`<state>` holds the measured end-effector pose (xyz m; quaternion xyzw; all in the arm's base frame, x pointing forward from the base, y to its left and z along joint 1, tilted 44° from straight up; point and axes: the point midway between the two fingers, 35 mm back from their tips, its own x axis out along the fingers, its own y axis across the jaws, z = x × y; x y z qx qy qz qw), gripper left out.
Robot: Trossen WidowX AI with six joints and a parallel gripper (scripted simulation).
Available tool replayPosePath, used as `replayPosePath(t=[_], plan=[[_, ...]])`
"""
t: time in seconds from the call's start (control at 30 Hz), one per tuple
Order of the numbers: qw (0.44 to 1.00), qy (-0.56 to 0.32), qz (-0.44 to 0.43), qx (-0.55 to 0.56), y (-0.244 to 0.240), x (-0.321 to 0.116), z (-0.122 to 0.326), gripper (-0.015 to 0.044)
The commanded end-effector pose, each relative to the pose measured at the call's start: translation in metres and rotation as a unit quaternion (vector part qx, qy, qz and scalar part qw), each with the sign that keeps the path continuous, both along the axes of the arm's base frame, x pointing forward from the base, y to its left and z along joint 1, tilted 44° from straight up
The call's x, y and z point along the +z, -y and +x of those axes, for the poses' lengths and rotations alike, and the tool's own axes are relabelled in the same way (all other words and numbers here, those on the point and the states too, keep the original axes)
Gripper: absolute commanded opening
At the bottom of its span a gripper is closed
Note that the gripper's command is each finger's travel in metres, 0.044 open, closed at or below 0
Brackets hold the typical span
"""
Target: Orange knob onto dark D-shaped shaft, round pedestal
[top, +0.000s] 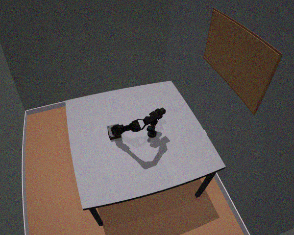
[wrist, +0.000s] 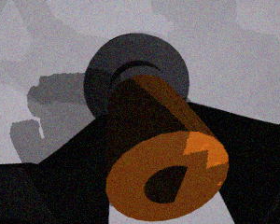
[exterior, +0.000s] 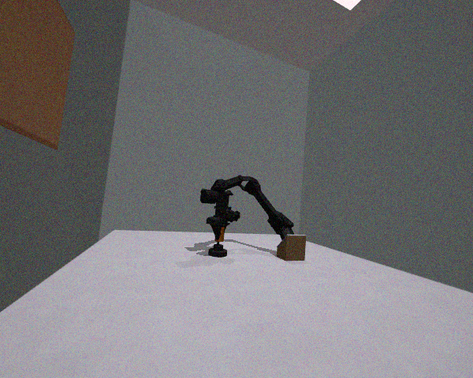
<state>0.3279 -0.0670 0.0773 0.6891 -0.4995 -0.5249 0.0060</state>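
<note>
- A wide pale grey bench runs from the near edge of the exterior view, whose directions are used here.
- Right of the middle, a brown box-shaped block stands on the bench at the foot of the black jointed arm.
- To the block's left, well apart from it, a dark round stepped pedestal rests on the bench.
- The orange cylindrical knob is above the pedestal, not pushed down onto it; whether it touches the shaft cannot be told. Its D-shaped hole shows in the wrist view.
- The black hand points downward and grips the knob between its fingers.
- Farther off, at the upper left, a flat brown rectangular board is by the grey wall.
</note>
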Motion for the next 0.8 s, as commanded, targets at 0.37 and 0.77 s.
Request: replayPosePath(t=[0.37,0.77], plan=[[0.995,-0.069,0.004,0.076,-0.0025,0.0003,0.0024,0.0000],[0.995,-0.069,0.004,0.076,-0.0001,0.0004,0.0013,0.0000]])
